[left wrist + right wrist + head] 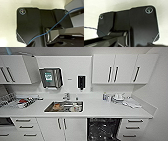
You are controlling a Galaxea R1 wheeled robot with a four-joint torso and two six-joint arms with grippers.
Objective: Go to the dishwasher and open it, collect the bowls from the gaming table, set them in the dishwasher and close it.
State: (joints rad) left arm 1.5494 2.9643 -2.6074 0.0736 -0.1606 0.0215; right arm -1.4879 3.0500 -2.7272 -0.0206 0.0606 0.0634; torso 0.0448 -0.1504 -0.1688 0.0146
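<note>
The head view faces a white kitchen counter [100, 109] square on. The dishwasher [103, 129] sits at the lower right of the frame, under the counter between the white cabinet doors [62, 128] and a stack of white drawers [133, 128]. Where its steel front would be there is a dark cavity with glints of wire rack, so the door reads as already dropped open, though the door itself runs off the bottom edge and cannot be traced. A sink [64, 107] holding some dishes lies at the centre of the frame, a dish rack [23, 102] at the left, and a cluster of pale crockery [117, 98] at the right on the counter. No gaming table and no bowls from it can be made out here. Both wrist views look past the robot's own dark plates onto pale surface, so whether either arm's fingers are open or closed cannot be told. Nor can the pictures settle which arm is nearer the dishwasher; it lies ahead and right of centre, its opening wide across the cabinet run.
</note>
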